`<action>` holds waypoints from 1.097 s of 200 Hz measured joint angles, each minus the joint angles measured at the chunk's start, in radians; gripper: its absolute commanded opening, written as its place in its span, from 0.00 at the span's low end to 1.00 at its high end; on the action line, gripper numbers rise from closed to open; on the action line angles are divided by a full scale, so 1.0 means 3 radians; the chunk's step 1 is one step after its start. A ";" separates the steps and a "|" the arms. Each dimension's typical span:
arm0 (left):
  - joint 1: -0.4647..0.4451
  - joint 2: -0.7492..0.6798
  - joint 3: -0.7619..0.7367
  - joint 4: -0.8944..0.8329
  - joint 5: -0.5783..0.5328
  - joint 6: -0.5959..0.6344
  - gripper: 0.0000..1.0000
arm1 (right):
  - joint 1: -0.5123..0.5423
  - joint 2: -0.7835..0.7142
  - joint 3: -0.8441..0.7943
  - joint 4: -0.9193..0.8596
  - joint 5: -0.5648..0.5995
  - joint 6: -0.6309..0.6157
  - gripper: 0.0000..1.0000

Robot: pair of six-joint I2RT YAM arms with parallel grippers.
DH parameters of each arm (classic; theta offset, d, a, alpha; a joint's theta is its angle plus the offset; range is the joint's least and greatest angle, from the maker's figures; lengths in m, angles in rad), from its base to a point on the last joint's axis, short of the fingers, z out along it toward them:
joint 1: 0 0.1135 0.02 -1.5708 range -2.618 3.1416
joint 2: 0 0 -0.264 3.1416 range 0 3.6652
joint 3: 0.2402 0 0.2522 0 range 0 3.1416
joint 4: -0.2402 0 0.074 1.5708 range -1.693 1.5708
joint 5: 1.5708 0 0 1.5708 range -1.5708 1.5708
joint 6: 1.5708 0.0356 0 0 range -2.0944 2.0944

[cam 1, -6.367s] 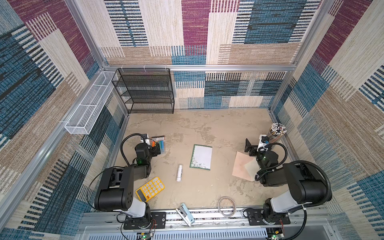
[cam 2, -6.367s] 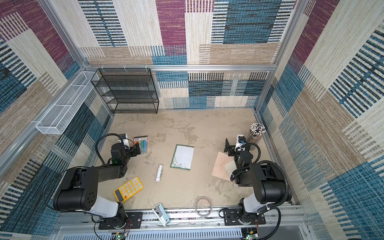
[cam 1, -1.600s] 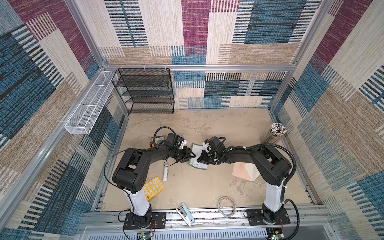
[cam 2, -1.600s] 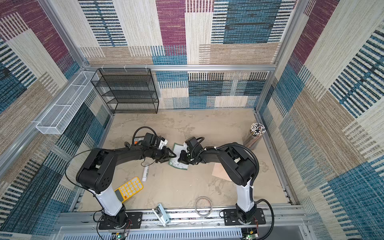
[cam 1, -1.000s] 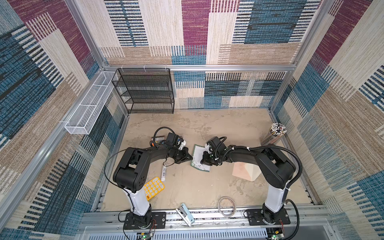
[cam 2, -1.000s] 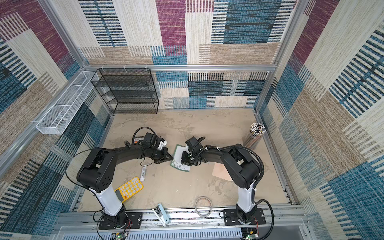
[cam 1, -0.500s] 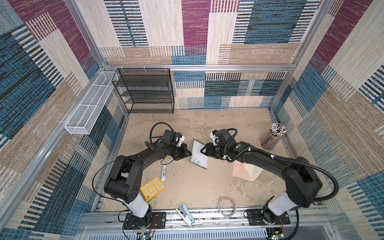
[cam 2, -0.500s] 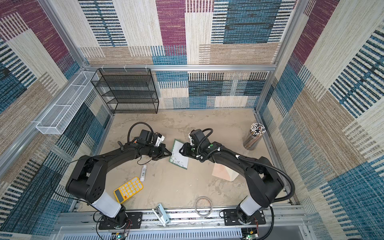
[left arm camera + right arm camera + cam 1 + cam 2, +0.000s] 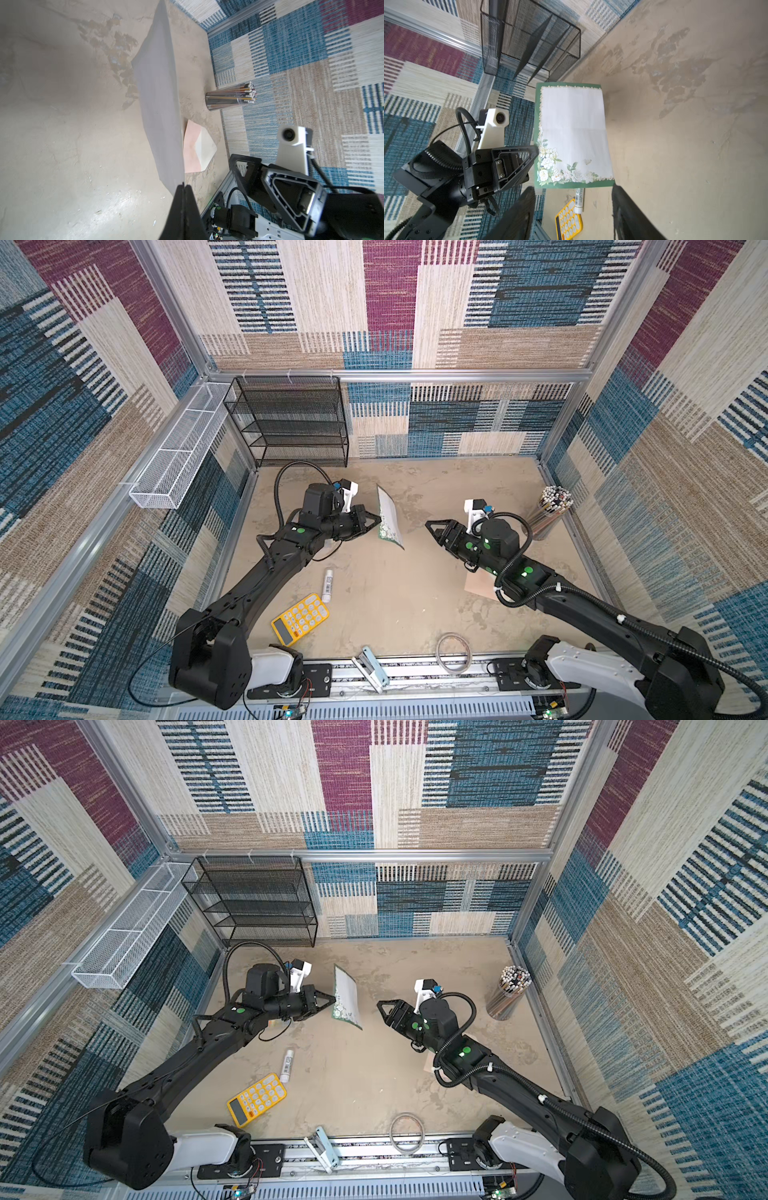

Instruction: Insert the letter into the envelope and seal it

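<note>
Letter (image 9: pixel 388 516) held off table (image 9: pixel 386 605), near upright, edge pinched in L gripper (image 9: pixel 379 519), jaws clamped tight on it. R gripper (image 9: pixel 431 530) jaws spread wide, empty, facing letter's printed side across a gap. Envelope (image 9: pixel 195 149) flat on table under R arm, flap open, well apart from letter. Calculator (image 9: pixel 300 618) & white tube (image 9: pixel 328 585) near front L; pencil cup (image 9: pixel 548 512) by R wall.

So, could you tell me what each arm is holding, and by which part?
The left arm's fingers pinch the letter by its green-bordered long edge, near the flowered corner. The right arm's fingers are open and hold nothing.
</note>
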 measured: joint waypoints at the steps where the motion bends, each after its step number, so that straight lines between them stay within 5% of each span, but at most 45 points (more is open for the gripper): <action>1: 0.0000 -0.0008 0.0000 0.0011 -0.0004 -0.0014 0.00 | 0.0000 -0.0004 -0.0009 0.0017 0.0003 0.0006 0.65; 120: -0.0069 0.0207 -0.0301 0.1881 -0.0343 -0.1356 0.00 | 0.0014 0.0320 -0.0413 0.1474 -0.0028 0.0685 0.85; 219: -0.0324 0.0450 -0.0515 0.2782 -0.0430 -0.1727 0.00 | 0.0015 0.1175 -0.0298 0.2566 -0.0058 0.1381 0.78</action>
